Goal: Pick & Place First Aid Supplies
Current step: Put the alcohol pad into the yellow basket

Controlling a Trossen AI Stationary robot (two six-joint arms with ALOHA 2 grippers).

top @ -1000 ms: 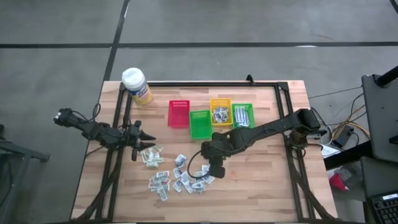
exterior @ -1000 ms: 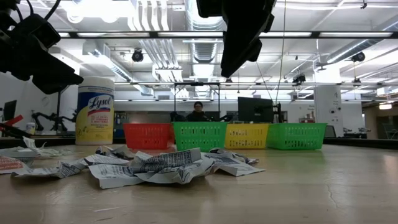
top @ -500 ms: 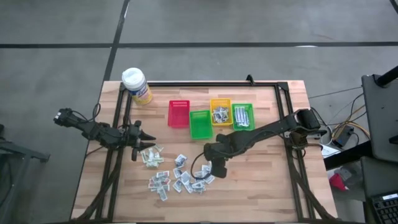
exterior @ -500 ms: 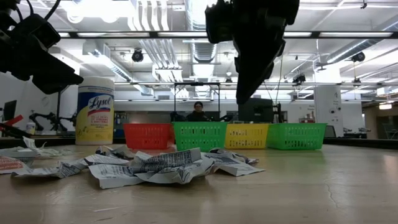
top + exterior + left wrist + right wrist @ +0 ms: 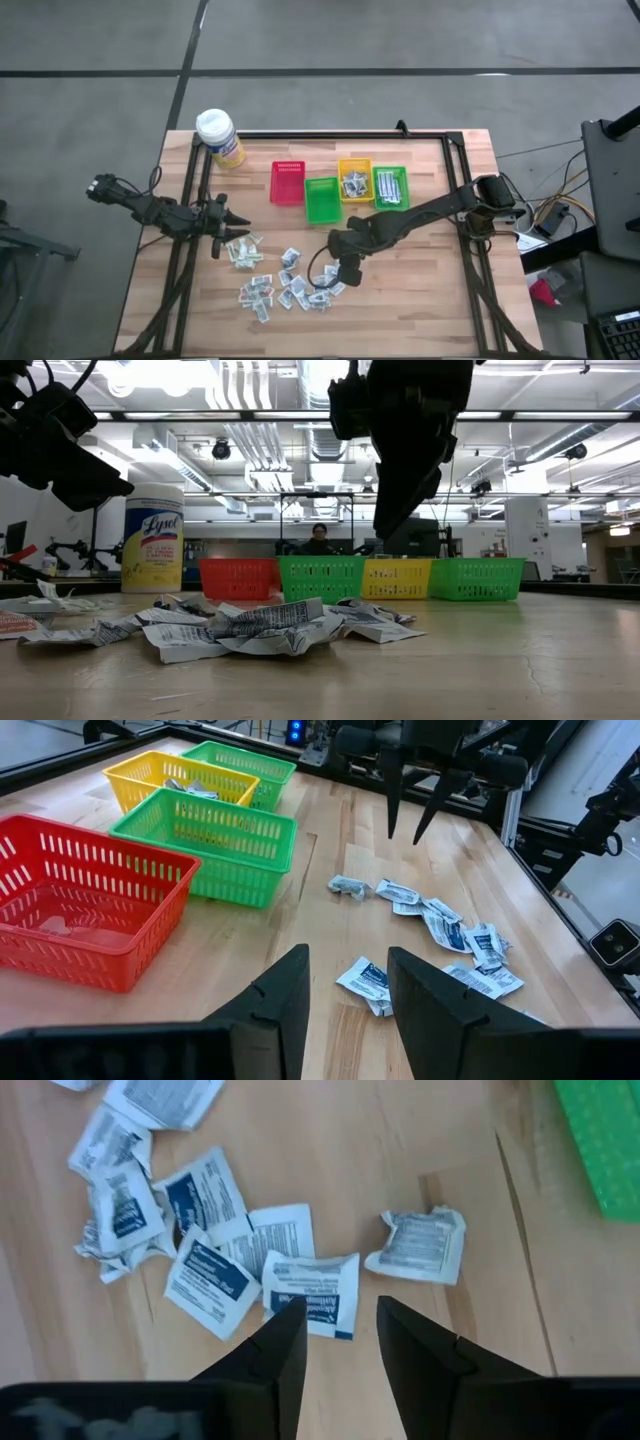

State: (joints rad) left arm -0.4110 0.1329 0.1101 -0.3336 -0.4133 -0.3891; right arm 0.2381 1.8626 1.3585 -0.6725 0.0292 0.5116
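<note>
The right gripper [image 5: 335, 1325] hangs above the desk [image 5: 420, 270] at the edge of the loose first aid supplies [image 5: 290, 285], pointing down. Its jaws are spread with nothing between them; directly beyond the gap lies a white packet with blue print [image 5: 312, 1292], and a crumpled silvery wrapper [image 5: 420, 1245] lies just off to one side of the jaws. This stance suits a vertical descent onto one flat packet, probably the step in hand.

The left gripper [image 5: 345, 995] waits low over the desk at the opposite side of the pile. Its jaws are also spread and empty, with a folded packet [image 5: 368, 982] just ahead of the tips. Held level and clear, it leaves the pile free for the working arm.

Containers stand in a row beyond the pile:
- Red bin [image 5: 288, 182]: appears empty.
- Near green bin [image 5: 321, 200]: contents cannot be told with certainty.
- Yellow bin [image 5: 354, 181]: holds several silvery packets.
- Far green bin [image 5: 390, 186]: holds long pale packets.

A yellow wipes canister [image 5: 220, 138] stands at the desk corner, well apart from the jaws.

Most supplies remain on the desk, so sorting appears partly complete.
</note>
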